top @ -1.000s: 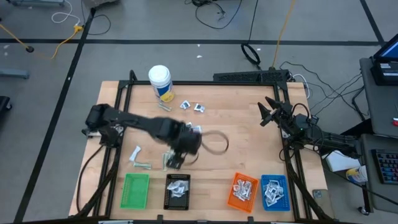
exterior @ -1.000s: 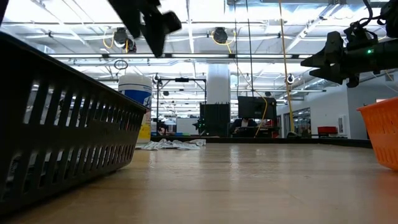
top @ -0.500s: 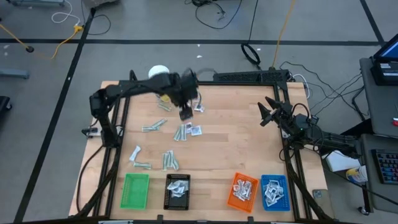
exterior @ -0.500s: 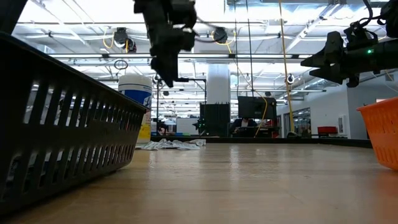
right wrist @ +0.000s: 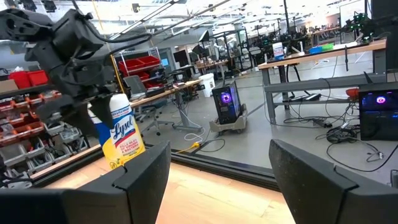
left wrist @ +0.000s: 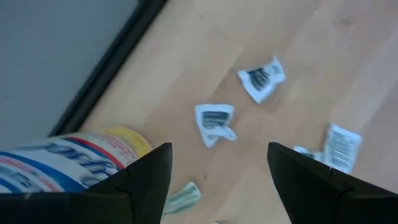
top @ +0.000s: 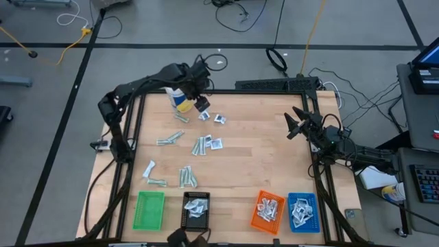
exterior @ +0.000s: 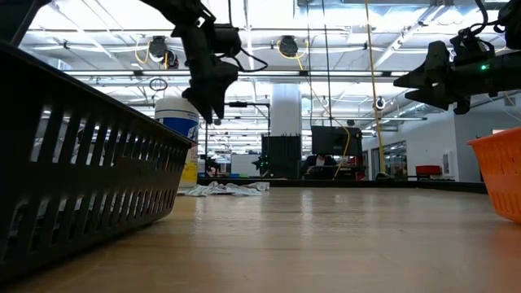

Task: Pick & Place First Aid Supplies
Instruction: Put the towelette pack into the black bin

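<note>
The left end effector (top: 201, 104) hovers with fingers spread and empty at the worktop's (top: 260, 161) eleven o'clock, beside the bottle (top: 180, 101). Loose packets (top: 206, 145) lie scattered around centre-left. The right end effector (top: 293, 125) waits wide at three o'clock.

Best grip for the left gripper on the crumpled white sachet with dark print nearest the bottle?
Come straight down on the crumpled white square sachet. It lies nearly flat on the wooden table, so a side approach probably gets no purchase. Straddle its raised folded corner, clear of the white bottle with a yellow label. The left gripper is open above it.
</note>
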Robot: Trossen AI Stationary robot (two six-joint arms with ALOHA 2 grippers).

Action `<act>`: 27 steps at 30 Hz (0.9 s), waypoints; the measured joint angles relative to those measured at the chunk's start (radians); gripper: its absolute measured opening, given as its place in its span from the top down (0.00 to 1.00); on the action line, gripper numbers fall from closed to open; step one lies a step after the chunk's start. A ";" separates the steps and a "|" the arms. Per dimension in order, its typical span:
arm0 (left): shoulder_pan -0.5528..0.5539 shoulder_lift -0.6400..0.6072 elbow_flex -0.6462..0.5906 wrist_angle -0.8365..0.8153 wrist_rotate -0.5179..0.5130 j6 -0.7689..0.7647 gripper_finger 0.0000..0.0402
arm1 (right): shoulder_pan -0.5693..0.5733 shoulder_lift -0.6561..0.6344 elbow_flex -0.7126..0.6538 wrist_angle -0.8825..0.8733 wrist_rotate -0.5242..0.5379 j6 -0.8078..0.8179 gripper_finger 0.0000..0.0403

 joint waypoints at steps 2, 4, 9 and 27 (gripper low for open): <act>0.001 0.030 0.035 -0.020 -0.026 -0.014 0.33 | 0.000 0.000 0.000 0.000 0.000 0.000 0.34; 0.001 0.065 0.082 -0.063 -0.058 -0.024 0.33 | 0.000 0.000 0.000 0.000 0.000 0.000 0.34; 0.001 0.171 0.229 -0.239 -0.114 -0.024 0.33 | 0.000 0.000 0.000 0.000 0.000 0.000 0.34; -0.090 0.275 0.386 -0.341 -0.343 0.220 0.33 | 0.000 0.000 0.000 0.000 0.000 0.000 0.34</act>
